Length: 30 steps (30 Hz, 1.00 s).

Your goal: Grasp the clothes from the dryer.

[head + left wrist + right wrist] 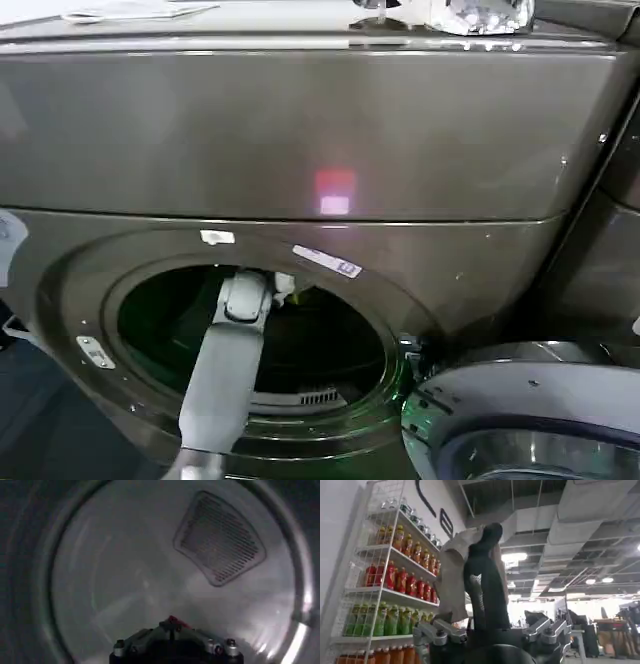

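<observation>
The left gripper point(176, 635) was set deep inside the dryer point(300, 140), presumably to search it. Its opening could not be told. Ahead of it a vent grille point(220, 537) was seen. No clothes were held in the open right gripper point(487, 545).

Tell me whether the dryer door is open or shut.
Open. In the head view the dryer porthole gapes dark, its door swung aside at lower right, and the left arm reaches through the opening into the drum.
</observation>
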Each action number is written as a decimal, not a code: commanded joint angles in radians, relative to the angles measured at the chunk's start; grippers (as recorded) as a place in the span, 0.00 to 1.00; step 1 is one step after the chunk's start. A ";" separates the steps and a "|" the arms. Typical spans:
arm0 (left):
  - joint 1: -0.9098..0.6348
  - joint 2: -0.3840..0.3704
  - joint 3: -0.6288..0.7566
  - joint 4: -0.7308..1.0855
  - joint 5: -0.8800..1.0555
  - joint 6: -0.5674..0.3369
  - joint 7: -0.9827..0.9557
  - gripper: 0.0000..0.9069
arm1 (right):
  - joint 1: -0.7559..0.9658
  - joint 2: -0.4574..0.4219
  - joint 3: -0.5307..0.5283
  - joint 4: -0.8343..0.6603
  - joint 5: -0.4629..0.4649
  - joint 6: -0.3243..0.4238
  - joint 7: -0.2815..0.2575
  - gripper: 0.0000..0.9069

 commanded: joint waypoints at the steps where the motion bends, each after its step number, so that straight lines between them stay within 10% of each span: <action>1: 0.007 -0.007 0.004 -0.023 -0.061 0.037 -0.059 0.00 | 0.001 0.000 -0.001 -0.003 -0.003 0.009 -0.003 1.00; 30: 0.018 -0.024 0.021 -0.061 -0.054 0.043 -0.054 0.00 | -0.016 -0.005 0.066 -0.002 -0.023 -0.079 0.061 1.00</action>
